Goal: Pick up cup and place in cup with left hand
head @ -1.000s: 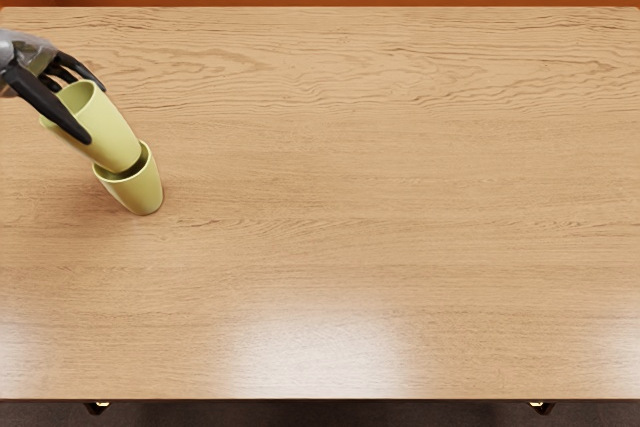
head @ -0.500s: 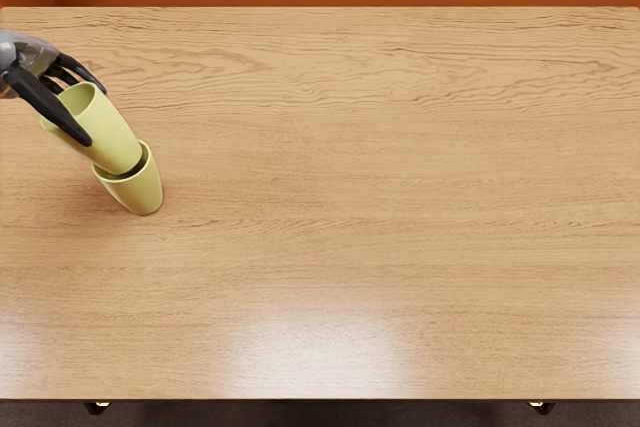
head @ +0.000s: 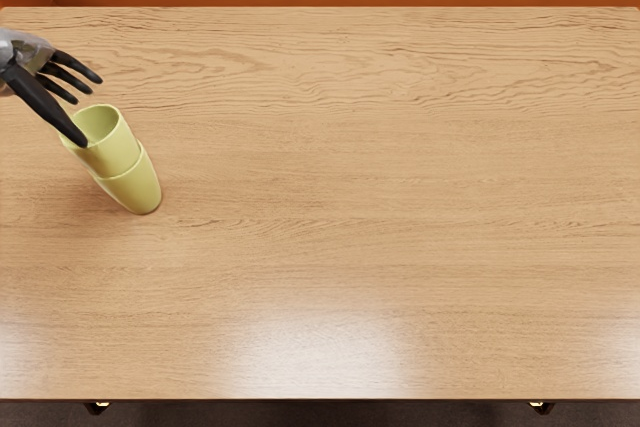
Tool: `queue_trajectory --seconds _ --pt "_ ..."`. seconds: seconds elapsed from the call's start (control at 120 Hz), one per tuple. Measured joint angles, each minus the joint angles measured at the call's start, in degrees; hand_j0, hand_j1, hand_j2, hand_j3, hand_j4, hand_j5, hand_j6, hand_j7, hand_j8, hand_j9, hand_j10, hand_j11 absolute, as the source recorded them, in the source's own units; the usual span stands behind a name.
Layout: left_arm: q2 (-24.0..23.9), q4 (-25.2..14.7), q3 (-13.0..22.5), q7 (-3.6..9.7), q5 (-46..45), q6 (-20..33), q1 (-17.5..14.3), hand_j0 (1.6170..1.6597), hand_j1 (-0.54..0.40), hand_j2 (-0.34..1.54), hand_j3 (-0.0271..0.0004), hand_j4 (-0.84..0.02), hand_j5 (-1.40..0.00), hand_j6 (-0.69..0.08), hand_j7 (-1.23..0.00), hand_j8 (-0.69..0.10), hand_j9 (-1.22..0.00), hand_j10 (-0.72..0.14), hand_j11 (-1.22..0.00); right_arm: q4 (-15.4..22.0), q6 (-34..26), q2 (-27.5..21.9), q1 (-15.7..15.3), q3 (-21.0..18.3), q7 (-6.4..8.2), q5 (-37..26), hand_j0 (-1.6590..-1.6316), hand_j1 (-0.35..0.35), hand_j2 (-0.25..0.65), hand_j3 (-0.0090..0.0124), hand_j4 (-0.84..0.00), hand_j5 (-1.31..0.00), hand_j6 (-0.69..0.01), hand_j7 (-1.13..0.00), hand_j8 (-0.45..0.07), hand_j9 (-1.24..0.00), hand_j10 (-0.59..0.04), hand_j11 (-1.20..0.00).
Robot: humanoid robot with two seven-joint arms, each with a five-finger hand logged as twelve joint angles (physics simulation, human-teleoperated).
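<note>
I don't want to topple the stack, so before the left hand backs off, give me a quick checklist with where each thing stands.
1. Upper cup inside the lower cup: ok, its lower part is within the lower cup's rim.
2. Upper cup pushed down as far as it goes: cannot tell, the nested part is hidden.
3. Lower cup standing on the table: ok.
4. Left hand open: ok, its fingers are spread.
5. Thumb free of the upper cup: cannot tell, it overlaps the rim in this view.
6. Right hand out of the way: ok, not in view.
</note>
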Motion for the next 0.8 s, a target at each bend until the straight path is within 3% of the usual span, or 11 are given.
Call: queue_trajectory --seconds 0.35,0.6,0.8 --pt "-0.2 -0.6 -0.1 0.0 -0.6 0.0 -1.2 1.6578 0.178 0.03 0.0 -0.152 -0.2 -0.141 -0.2 -0.139 -0.2 -0.148 -0.2 -0.2 0.0 0.0 0.0 0.0 0.01 0.0 -1.6581 -0.314 -0.006 0.0 -0.029 -0.04 -0.029 -0.04 -0.029 -0.04 -0.029 -0.04" --pt "0.6 -4.5 -0.2 0.0 -10.8 -0.6 -6.8 1.658 0.261 0.02 0.0 -0.079 -0.1 -0.076 -0.1 -0.076 -0.1 -0.077 -0.1 -0.2 0.0 0.0 0.0 0.0 -0.01 0.0 -1.6581 -0.314 -0.006 0.0 -0.029 -0.04 -0.029 -0.04 -0.029 -0.04 -0.029 -0.04" --pt "3.6 -7.5 -1.5 0.0 -20.7 -4.8 -7.0 1.658 0.316 0.0 0.0 -0.031 -0.04 -0.03 -0.04 -0.03 -0.04 -0.03 -0.04 -0.3 0.0 0.0 -0.1 0.0 0.0 0.0 -1.6581 -0.314 -0.006 0.0 -0.029 -0.04 -0.029 -0.04 -0.029 -0.04 -0.029 -0.04"
